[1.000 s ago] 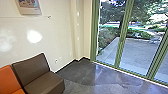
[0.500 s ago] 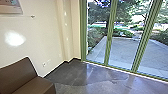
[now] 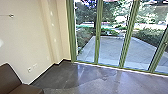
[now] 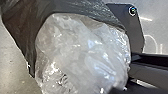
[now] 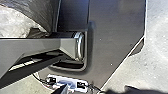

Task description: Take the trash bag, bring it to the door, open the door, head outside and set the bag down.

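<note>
Close to the camera in the left wrist view is the trash bag (image 4: 77,47), with crumpled clear plastic bulging out of black plastic. Part of the same bag (image 5: 38,10), black beside whitish, shows at a corner of the right wrist view, near the robot's bar and plate. How either gripper stands cannot be made out. Ahead in the head view is a glass wall with green frames (image 3: 98,37), its panels standing in line; which one is the door I cannot tell.
A brown seat (image 3: 10,77) stands at the near left, beside a cream wall (image 3: 30,40) that meets the glass at a corner. Grey polished floor (image 3: 100,82) runs up to the glass. Outside lies a paved yard (image 3: 112,47) edged with bushes.
The head camera has turned to the right: the glass wall and yard stand more central, the orange seat and the wall picture have left the view, and less of the brown seat shows.
</note>
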